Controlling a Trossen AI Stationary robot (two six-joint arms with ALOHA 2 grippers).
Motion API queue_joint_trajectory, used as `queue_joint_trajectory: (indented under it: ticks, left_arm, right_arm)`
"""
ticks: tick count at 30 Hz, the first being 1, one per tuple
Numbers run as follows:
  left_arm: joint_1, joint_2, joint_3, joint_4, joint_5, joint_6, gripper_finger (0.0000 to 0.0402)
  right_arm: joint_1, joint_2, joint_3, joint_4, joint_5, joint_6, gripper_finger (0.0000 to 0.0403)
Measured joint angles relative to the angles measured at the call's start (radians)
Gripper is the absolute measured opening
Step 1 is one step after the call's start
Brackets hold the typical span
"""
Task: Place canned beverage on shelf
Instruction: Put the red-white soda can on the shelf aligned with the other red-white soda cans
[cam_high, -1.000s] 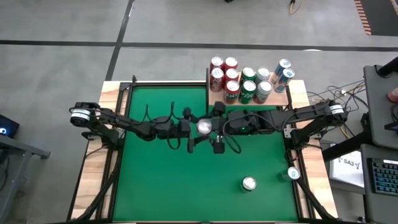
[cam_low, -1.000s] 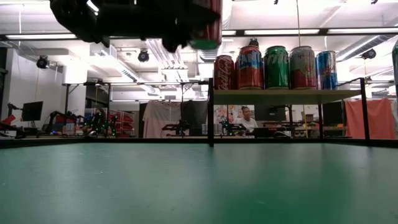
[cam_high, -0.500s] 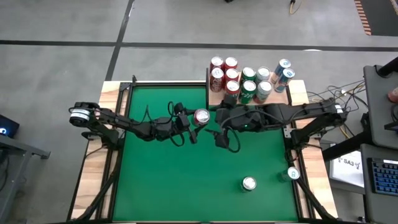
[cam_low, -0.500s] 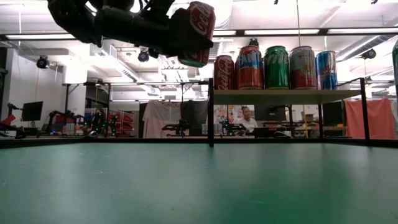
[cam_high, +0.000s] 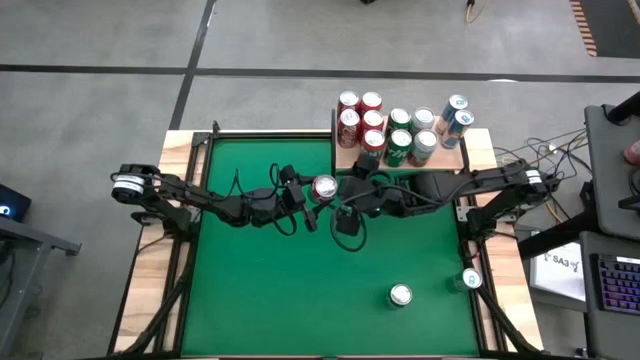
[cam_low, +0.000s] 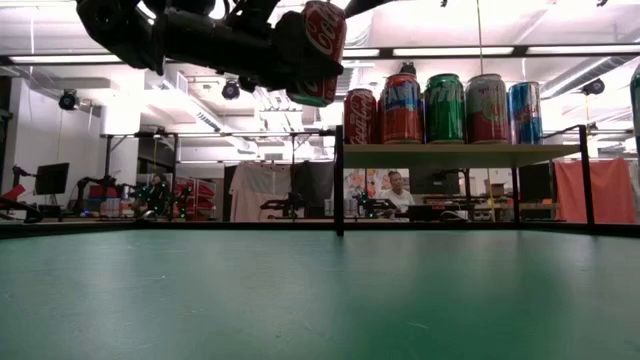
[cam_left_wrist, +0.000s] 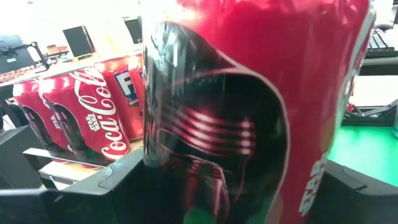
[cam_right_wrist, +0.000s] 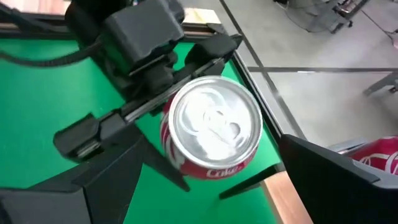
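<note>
Gripping red can (cam_high: 324, 187) between left gripper (cam_high: 311, 195) fingers, right gripper (cam_high: 345, 218) released beside.

Pretty bright and even overall, ceiling strip lights (cam_low: 440, 51) glared in the low view, red can (cam_left_wrist: 249, 106) was soft up close, silver lid (cam_right_wrist: 214, 121) shone.

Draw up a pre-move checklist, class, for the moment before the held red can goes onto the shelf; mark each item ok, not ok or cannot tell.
1. Left end effector grips the red can: ok.
2. Can is lifted clear of the green tabletop: ok.
3. Right end effector is open and off the can: ok.
4. Can is upright: not ok, it tilts in the low view.
5. Free spot on the shelf for another can: cannot tell; the cans on it crowd the board.
</note>
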Motion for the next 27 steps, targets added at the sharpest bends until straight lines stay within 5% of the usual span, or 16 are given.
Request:
queue_joint_trajectory:
  ticks: [20,27]
  left_arm:
    - [-0.022,-0.001,0.001,0.060,0.006,-0.022,0.0287]
    - [-0.030,-0.001,0.001,0.064,0.007,-0.016,0.0296]
  right_arm:
    - [-0.020,0.121,0.115,-0.001,-0.010,-0.019,0.0363]
    - [-0.019,0.143,0.148,-0.029,-0.006,-0.020,0.0288]
